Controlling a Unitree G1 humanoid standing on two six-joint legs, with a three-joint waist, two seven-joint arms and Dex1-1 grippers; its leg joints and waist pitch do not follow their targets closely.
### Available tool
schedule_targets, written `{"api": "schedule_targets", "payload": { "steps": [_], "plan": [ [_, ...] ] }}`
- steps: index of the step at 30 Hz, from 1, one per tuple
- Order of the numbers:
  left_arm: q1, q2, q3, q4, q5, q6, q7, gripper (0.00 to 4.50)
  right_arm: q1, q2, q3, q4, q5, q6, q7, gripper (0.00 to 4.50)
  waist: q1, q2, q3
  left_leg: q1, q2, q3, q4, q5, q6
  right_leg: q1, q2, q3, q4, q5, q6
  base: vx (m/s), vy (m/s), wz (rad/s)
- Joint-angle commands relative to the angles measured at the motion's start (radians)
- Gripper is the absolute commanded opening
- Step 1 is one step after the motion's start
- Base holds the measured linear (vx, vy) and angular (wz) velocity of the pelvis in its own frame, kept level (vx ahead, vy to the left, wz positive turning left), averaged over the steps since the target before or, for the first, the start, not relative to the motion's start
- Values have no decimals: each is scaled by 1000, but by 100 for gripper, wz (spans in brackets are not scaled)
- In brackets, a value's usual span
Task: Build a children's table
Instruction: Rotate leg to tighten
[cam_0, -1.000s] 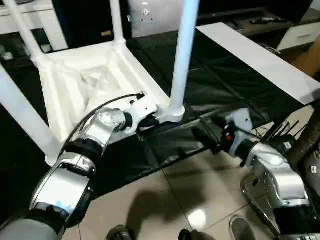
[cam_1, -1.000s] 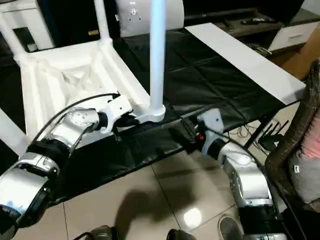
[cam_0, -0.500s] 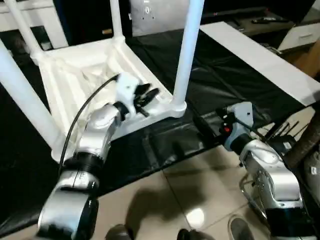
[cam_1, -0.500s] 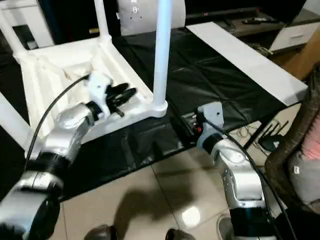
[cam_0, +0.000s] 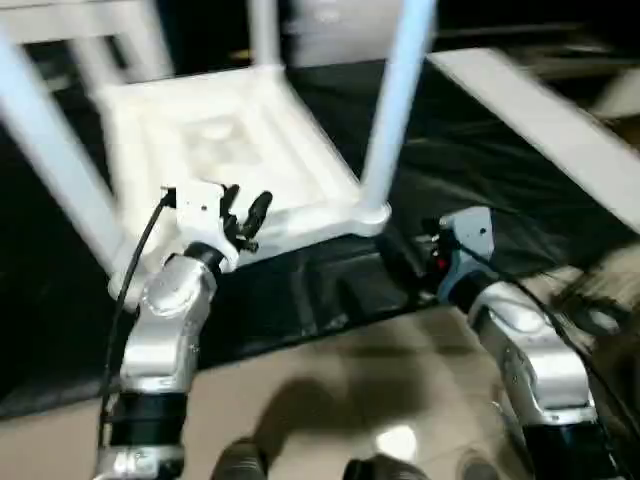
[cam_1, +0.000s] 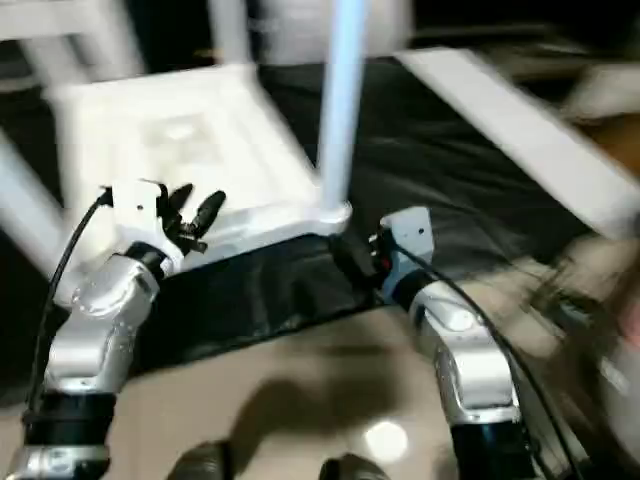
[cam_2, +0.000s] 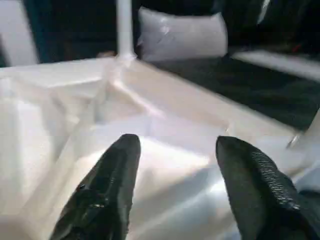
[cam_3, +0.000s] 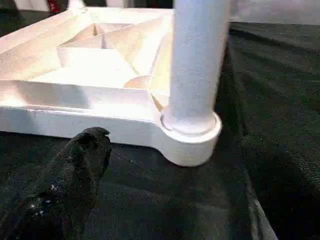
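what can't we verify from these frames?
- Leg tops: cut off by the head views' top edge.
- Near-left leg's socket: hidden behind the left gripper and its arm.
- Right gripper's second finger: partly outside the right wrist view.
- Far sockets' seating: head views too blurred.

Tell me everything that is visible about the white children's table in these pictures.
The children's table lies upside down on a black mat. It looks like white plastic, with a ribbed underside facing up and rounded corners. Long tubular legs stand up from round corner sockets; the nearest leg sits upright in its socket. The left tool hovers open over the near edge without gripping it. The right tool is beside the near corner, apart from it.
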Motion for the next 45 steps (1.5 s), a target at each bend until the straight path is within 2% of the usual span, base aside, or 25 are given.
{"api": "schedule_targets", "payload": {
  "steps": [1, 2, 3, 4, 5, 6, 7, 8, 9, 10, 11, 12, 13, 14, 15, 18, 21, 24, 26, 29, 35, 40, 43, 44, 45],
  "plan": [
    [9, 5, -8, -27, 29, 33, 34, 309, -2, 7, 5, -12, -5, -6, -6, 450, 26, -16, -68, -34, 57, -22, -26, -98, 58, 129, -248, 118, -154, -199, 143, -8, -61, 60],
    [11, 0, -7, -34, 38, 42, 52, 323, -1, 8, 4, -9, -2, -7, -11, 450, 17, 8, -67, -29, 74, -31, -65, -13, 91, 146, -196, 57, -138, -46, -18, -11, -13, 64],
    [11, -5, 0, -33, 31, 45, 59, 323, -1, 10, 0, -6, 2, -5, -18, 450, -8, 54, -92, 97, 204, -79, -129, 144, 113, 59, -40, 58, -74, 35, -21, -16, 4, 31],
    [11, -5, 0, -33, 31, 45, 59, 331, -1, 10, 0, -6, 2, -5, -18, 450, -26, 65, -95, 108, 284, -120, -156, 254, 147, 39, -13, 62, -10, 34, -24, -16, 4, 31],
    [9, -12, 13, -29, 22, 49, 69, 350, -2, 10, 1, -1, -1, -9, -23, 450, -28, 64, -94, 136, 302, -129, -159, 396, 194, -35, 13, 101, 50, -97, -11, 0, 0, 0],
    [9, -14, 18, -28, 18, 53, 72, 350, -2, 9, 3, 1, -2, -11, -23, 450, -29, 58, -92, 131, 266, -127, -154, 467, 252, -65, 25, 133, 90, -145, -5, 0, 0, 0],
    [8, -16, 23, -27, 15, 57, 76, 350, -2, 8, 5, 2, -5, -15, -24, 450, -29, 58, -92, 131, 266, -127, -154, 467, 252, -65, 25, 133, 90, -145, -5, 0, 0, 0],
    [12, -18, 24, -31, 13, 62, 81, 356, -2, 10, 8, 5, -10, -19, -28, 450, -30, 44, -90, 107, 205, -94, -162, 407, 373, -53, 25, 158, 72, -99, -55, -65, -75, 1],
    [16, -16, 19, -34, 16, 61, 81, 356, -2, 9, 10, 7, -17, -22, -30, 450, -30, 35, -93, 108, 182, -89, -154, 362, 403, -44, 19, 169, 52, -70, -94, 0, 0, 0],
    [23, -15, 10, -41, 19, 66, 84, 375, -2, 6, 15, 12, -28, -25, -34, 450, -26, -5, -90, 50, 88, -29, -95, 262, 387, 7, -35, 211, -37, 81, -215, -91, -127, -6],
    [25, -14, 6, -44, 20, 66, 83, 386, -3, 4, 17, 16, -34, -29, -35, 450, 17, -29, -88, 3, 18, 29, -57, 84, 218, 63, -85, 243, -86, 39, -163, -107, -163, -5],
    [28, -12, -1, -46, 21, 68, 82, 386, -3, 2, 21, 20, -39, -34, -34, 450, 20, -35, -69, 14, 34, 28, -85, 0, 74, 61, -90, 241, -108, -216, -13, -161, -238, -8],
    [28, -11, -5, -47, 21, 69, 80, 395, -3, 2, 24, 23, -41, -36, -32, 450, 22, -31, -58, 24, 37, 29, -100, -22, 26, 56, -78, 234, -122, -377, 46, -114, -160, -2],
    [27, -11, -8, -47, 21, 70, 78, 395, -4, 2, 26, 25, -42, -38, -33, 450, 16, -29, -51, 34, 44, 35, -121, -53, -22, 49, -59, 231, -142, -612, 131, -114, -122, -7],
    [26, -11, -10, -46, 21, 71, 77, 395, -4, 3, 26, 26, -42, -39, -33, 450, 8, -23, -47, 41, 52, 39, -140, -91, -55, 43, -49, 217, -155, -717, 149, -60, -47, -3],
    [23, -13, -10, -40, 24, 71, 75, 395, -7, 1, 35, 35, -48, -45, -35, 450, -7, -8, -53, 59, 77, 39, -182, -202, -86, 43, -24, 183, -154, -606, 82, -86, -30, -8],
    [25, -13, -12, -41, 24, 71, 73, 395, -7, 1, 37, 38, -49, -49, -36, 450, -20, -1, -59, 64, 98, 34, -205, -292, -84, 46, -11, 174, -139, -461, -6, -62, 56, -4],
    [26, -7, -23, -36, 15, 74, 77, 395, -8, 0, 40, 43, -52, -54, -34, 450, -30, 4, -63, 68, 107, 34, -212, -342, -93, 41, -11, 179, -132, -386, -50, -25, 92, -6],
    [25, -7, -24, -34, 14, 80, 80, 395, -8, 0, 40, 44, -54, -54, -32, 450, -35, -1, -64, 61, 105, 39, -215, -347, -91, 43, -11, 180, -127, -346, -63, -8, 98, -8],
    [26, -13, -23, -35, 7, 84, 81, 395, -5, 2, 42, 47, -56, -60, -31, 450, -36, 0, -72, 62, 102, 46, -211, -340, -79, 39, -19, 189, -124, -325, -70, 9, 81, -8],
    [25, -7, -37, -33, 17, 95, 80, 395, -6, -3, 50, 55, -53, -67, -30, 450, -26, -6, -85, 54, 100, 65, -194, -205, -33, 43, -22, 198, -110, -159, -108, 0, 0, 0],
    [27, -6, -45, -36, 9, 98, 75, 438, -6, -6, 55, 58, -57, -73, -20, 450, -25, -5, -90, 48, 100, 69, -185, -110, -8, 47, -15, 197, -96, -28, -139, 0, 0, 0],
    [29, -8, -47, -40, 3, 98, 69, 445, -6, -15, 71, 59, -64, -82, -4, 450, -25, -6, -85, 51, 101, 72, -187, -151, -12, 45, -17, 197, -103, -98, -136, 0, 0, 0],
    [29, -8, -46, -41, 1, 99, 67, 448, -7, -21, 80, 59, -69, -83, 2, 450, -18, -17, -77, -1, 77, 35, -205, -153, 41, 83, -36, 152, -96, -118, -131, 0, 0, 0],
    [29, -8, -46, -42, 0, 99, 67, 448, -6, -23, 85, 59, -71, -85, 6, 450, -27, 4, -79, 9, 72, 18, -205, -194, 95, 74, -38, 125, -113, -202, -129, -26, -8, 38]
  ]
}}
